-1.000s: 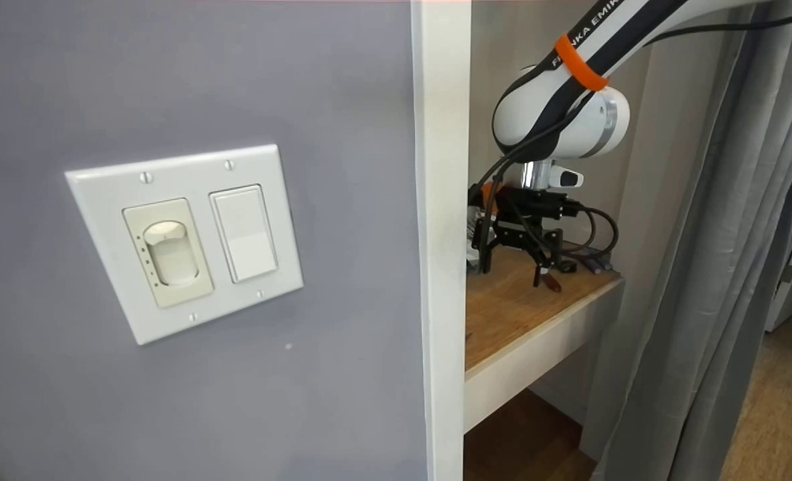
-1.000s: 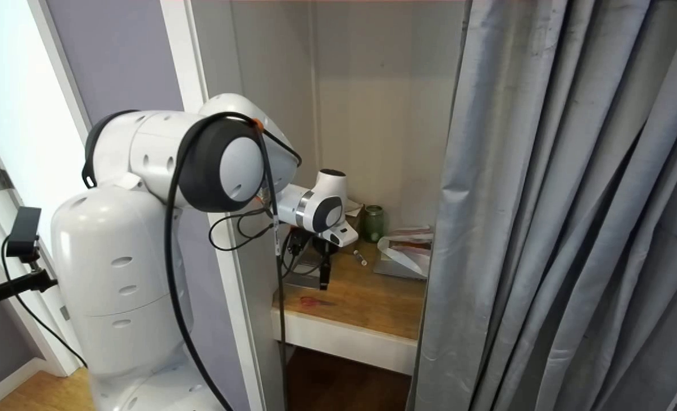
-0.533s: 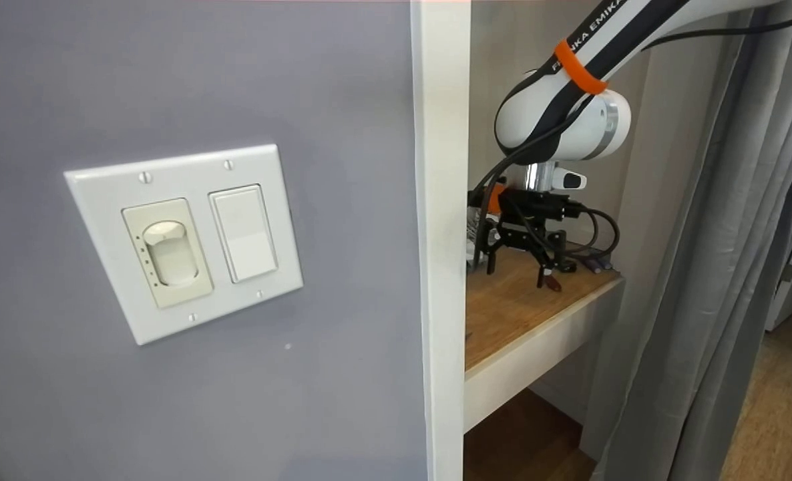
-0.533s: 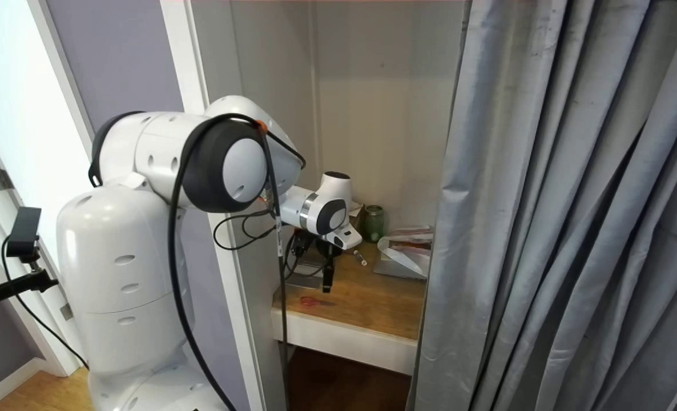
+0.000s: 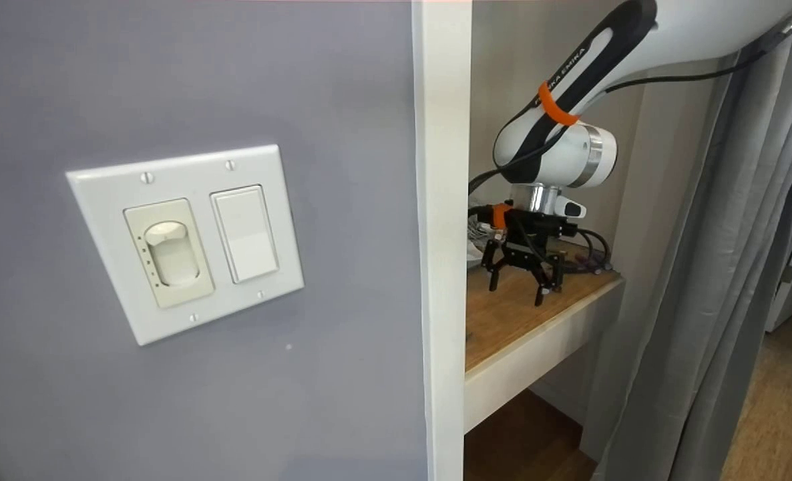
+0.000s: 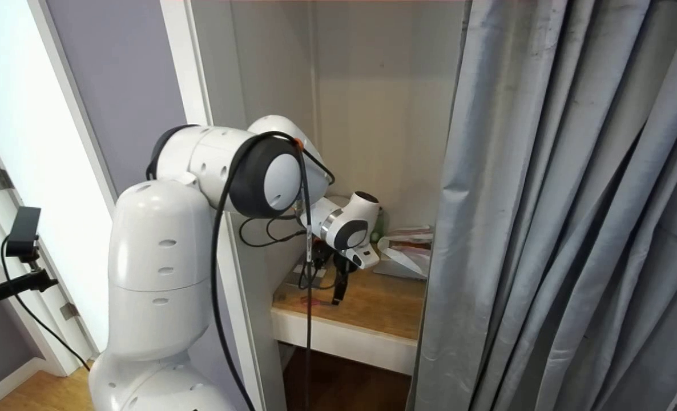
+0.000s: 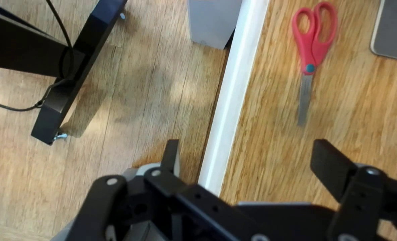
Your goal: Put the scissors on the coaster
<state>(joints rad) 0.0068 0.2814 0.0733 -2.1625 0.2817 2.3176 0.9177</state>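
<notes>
The scissors point(image 7: 309, 57) lie flat on the wooden shelf in the wrist view, red handles up the frame and grey blades pointing down it. They also show in an exterior view point(image 6: 317, 301), partly behind a cable; the white door frame hides nearly all of them in the opposite exterior view. A grey flat plate point(image 7: 394, 31) with a rounded corner, perhaps the coaster, is cut off at the wrist view's upper right. My gripper point(image 7: 247, 147) is open and empty, fingers wide apart above the shelf's front edge, below the blade tips in the frame. It shows in both exterior views point(image 5: 516, 292) point(image 6: 338, 299), pointing down.
The shelf has a white front edge point(image 7: 232, 100) with a drop to the floor. A green jar point(image 6: 377, 225) and a plastic bag point(image 6: 410, 245) stand at the back. A grey curtain point(image 6: 515, 200) hangs on one side. A black stand point(image 7: 68, 83) is on the floor.
The arm has moved lower and, in an exterior view, to the right, bringing the gripper down near the scissors. It now partly covers the green jar. The gripper stays open; the scissors have not moved.
</notes>
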